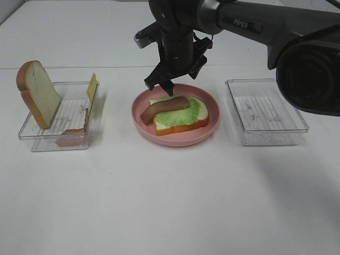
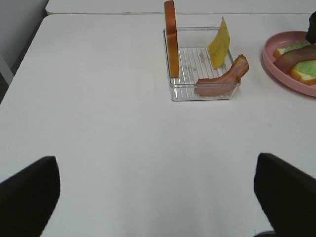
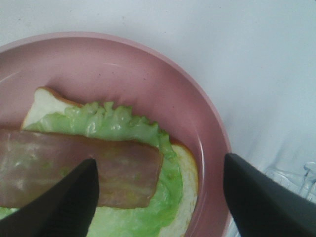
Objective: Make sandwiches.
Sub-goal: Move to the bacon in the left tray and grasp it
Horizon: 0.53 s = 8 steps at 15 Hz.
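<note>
Here bacon strip point(image 1: 166, 106) lies diagonally across lettuce point(image 1: 189, 112), one end overhanging bread point(image 1: 183, 127).

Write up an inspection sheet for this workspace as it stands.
Surface: white table, bare in front of the trays.
Job's things: pink plate holds bread slice, lettuce and bacon strip stacked; left tray holds upright bread slice, cheese slice, second bacon strip.
Clutter: right tray, no food seen in it.
Grippers: right gripper open just above the bacon strip on the plate; left gripper open over bare table.
Cables: nothing seen on the table.
Surroundings: nothing identifiable past the table edge.
</note>
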Each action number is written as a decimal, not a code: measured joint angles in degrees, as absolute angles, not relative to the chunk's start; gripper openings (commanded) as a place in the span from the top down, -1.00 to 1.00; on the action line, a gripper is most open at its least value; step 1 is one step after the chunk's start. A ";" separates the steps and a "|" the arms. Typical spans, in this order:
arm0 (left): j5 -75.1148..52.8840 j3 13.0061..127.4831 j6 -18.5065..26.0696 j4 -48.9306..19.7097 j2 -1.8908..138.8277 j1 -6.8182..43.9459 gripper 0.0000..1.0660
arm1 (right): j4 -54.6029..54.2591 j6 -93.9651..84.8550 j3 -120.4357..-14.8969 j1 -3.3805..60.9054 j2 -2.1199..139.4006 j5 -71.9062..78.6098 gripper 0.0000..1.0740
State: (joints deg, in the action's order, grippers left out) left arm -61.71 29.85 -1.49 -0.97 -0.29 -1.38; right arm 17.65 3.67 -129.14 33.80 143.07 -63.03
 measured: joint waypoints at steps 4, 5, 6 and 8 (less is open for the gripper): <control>-61.71 29.85 -1.49 -0.97 -0.29 -1.38 -0.87 | 17.65 4.18 -129.14 33.80 136.65 -67.67 -0.44; -61.71 29.85 -1.49 -0.97 -0.29 -1.38 -0.87 | 17.65 4.18 -129.14 33.80 135.56 -68.35 -0.44; -61.71 29.85 -1.49 -0.97 -0.29 -1.38 -0.87 | 17.70 4.13 -129.14 33.80 133.44 -68.98 -0.44; -61.71 29.85 -1.49 -0.97 -0.29 -1.38 -0.87 | 17.76 4.07 -129.14 33.80 128.92 -69.61 -0.44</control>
